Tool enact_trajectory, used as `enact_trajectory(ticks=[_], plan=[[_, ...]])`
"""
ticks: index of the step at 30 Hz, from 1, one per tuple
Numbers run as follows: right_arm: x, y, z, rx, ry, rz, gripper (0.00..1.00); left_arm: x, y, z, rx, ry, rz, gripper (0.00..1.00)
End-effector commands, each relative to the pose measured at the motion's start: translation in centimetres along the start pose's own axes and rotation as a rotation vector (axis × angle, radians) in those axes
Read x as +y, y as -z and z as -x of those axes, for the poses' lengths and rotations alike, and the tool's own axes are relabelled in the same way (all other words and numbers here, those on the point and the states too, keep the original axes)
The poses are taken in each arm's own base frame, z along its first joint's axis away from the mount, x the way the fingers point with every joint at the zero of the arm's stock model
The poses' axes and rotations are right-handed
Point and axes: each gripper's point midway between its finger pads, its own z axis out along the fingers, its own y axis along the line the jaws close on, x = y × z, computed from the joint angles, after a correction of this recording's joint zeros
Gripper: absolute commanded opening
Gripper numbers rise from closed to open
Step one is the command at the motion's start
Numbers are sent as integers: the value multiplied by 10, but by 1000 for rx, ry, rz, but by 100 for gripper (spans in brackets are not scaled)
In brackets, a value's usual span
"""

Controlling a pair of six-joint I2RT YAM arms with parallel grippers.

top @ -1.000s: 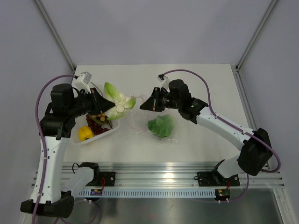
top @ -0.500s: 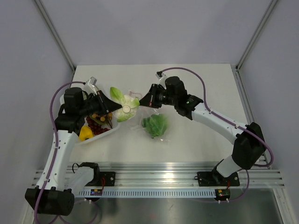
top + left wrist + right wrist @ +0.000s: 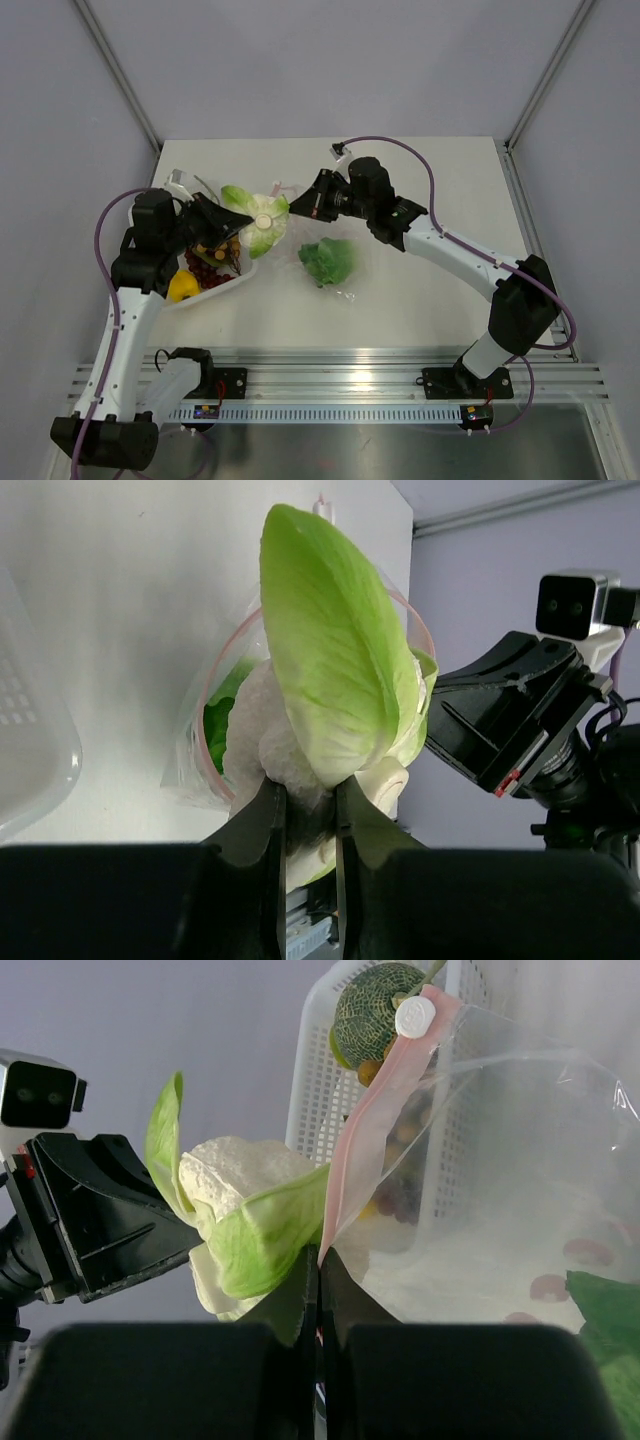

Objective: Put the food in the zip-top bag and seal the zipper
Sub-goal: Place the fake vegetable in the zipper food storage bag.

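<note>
My left gripper is shut on the pale white-green vegetable, held in the air just at the zip-top bag's mouth. The right gripper is shut on the pink zipper strip and holds the mouth lifted and open. The clear bag trails down to the table with the green lettuce inside it. The vegetable touches the pink edge. Dark red grapes and a yellow piece lie in the tray.
The white tray stands at the left, close under my left arm, with a green netted ball at its rim. The two grippers are apart, with the vegetable between them. Metal frame posts rise at the table's far corners.
My left gripper has carried the vegetable a little lower, to the bag mouth. The right gripper has pulled the bag's mouth left, and the lettuce and bag have slid left.
</note>
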Motion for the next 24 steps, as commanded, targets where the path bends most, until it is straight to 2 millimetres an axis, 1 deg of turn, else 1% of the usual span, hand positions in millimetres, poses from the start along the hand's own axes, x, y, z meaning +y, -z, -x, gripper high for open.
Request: enact_trajectory(ticks=[1, 4, 5, 7, 8, 9, 14, 17, 19, 21, 24], plan=[[60, 7, -3, -9, 25, 172, 0, -9, 7, 23, -154, 109, 2, 0], [56, 10, 0, -33, 24, 153, 0, -10, 19, 29, -207, 104, 26, 0], [56, 10, 0, -34, 24, 150, 0, -16, 22, 32, -212, 92, 18, 0], [57, 9, 0, -32, 22, 155, 0, -13, 16, 30, -175, 69, 43, 0], [58, 9, 0, -30, 23, 158, 0, -18, 19, 33, -173, 55, 49, 0], [56, 8, -1, -29, 21, 157, 0, -8, 16, 31, -155, 66, 100, 0], [55, 7, -1, -33, 19, 156, 0, -6, 20, 31, -181, 73, 105, 0], [57, 7, -1, -34, 16, 164, 0, -3, 14, 30, -162, 81, 119, 0], [60, 5, -3, -28, 24, 173, 0, -1, 8, 25, -141, 97, 118, 0], [61, 3, -4, -23, 29, 176, 0, -5, 3, 21, -123, 96, 100, 0], [65, -2, -12, 10, 45, 188, 0, -10, -4, 14, -97, 82, 93, 0]])
